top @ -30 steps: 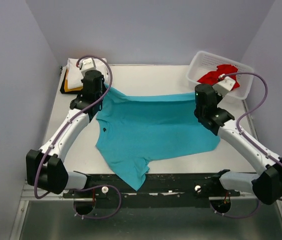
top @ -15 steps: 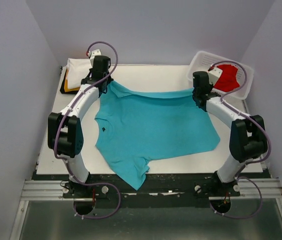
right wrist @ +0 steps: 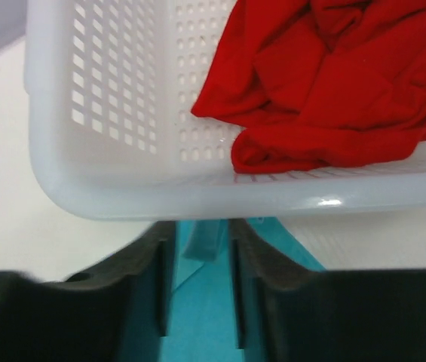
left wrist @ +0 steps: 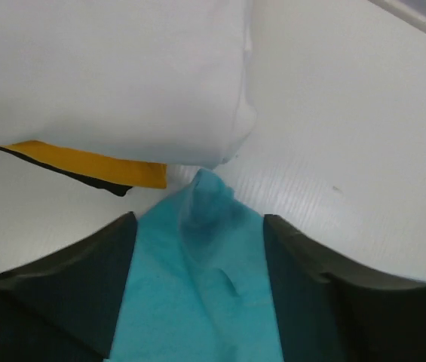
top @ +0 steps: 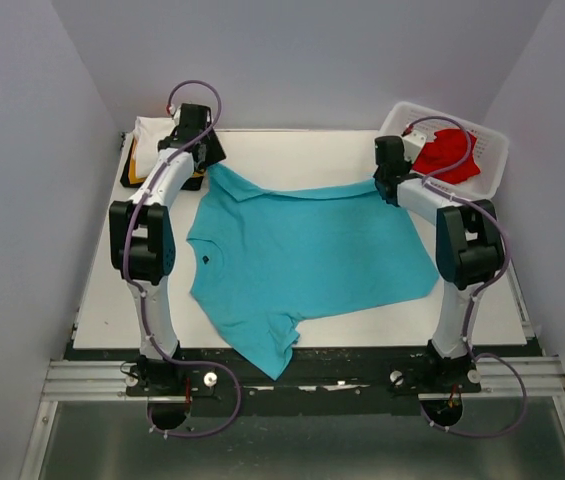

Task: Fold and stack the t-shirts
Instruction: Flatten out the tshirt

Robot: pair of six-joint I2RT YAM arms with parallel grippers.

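Shirt count: 5, one of each colour.

1 teal t-shirt (top: 302, 250) lies spread flat mid-table. A sleeve hangs over the near edge and the far hem runs between the two arms.

3 shirts are stacked at the far left corner: white shirt (left wrist: 107, 75) on top, yellow-orange shirt (left wrist: 92, 162) under it, black shirt (left wrist: 84, 177) showing as a thin edge at the bottom.

1 red shirt (right wrist: 333, 83) sits crumpled in the 1 basket (right wrist: 107, 98) at the far right corner.

Grippers: 2.

Left gripper (left wrist: 200, 222) is at the teal shirt's far left corner. Its jaws are wide apart, and a ridge of teal cloth stands between them.

Right gripper (right wrist: 201, 234) is at the far right corner of the hem, just beside the basket wall. Its jaws are partly open with a teal fold between them.
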